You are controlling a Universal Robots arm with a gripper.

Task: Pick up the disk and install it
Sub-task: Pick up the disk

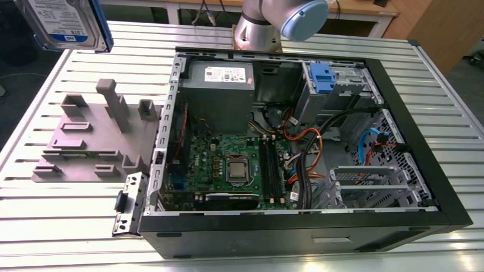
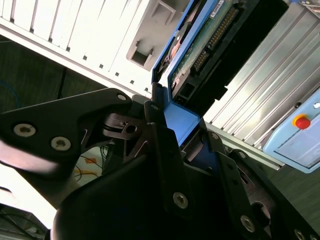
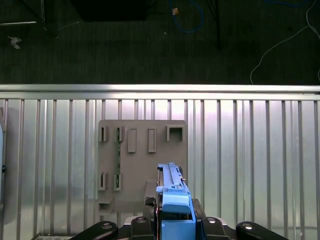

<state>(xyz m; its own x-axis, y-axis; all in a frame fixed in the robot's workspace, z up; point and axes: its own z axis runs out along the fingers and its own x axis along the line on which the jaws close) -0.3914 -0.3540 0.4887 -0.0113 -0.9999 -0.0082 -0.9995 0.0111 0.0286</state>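
Over the ribbed metal table (image 3: 250, 130) beside a dark floor (image 3: 125, 50), the claw (image 3: 176, 220) pinches the disk (image 1: 64, 22).

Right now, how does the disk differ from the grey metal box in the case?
The disk hangs in the air, clamped in the gripper; the grey metal box sits inside the open computer case. The disk has a blue frame along its edge; the grey metal box is bare grey. Both are rectangular, with a label.

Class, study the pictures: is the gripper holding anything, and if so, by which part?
Yes. The gripper holds the disk, clamped on the blue frame at one end of it, with the rest of the disk sticking out beyond the grip.
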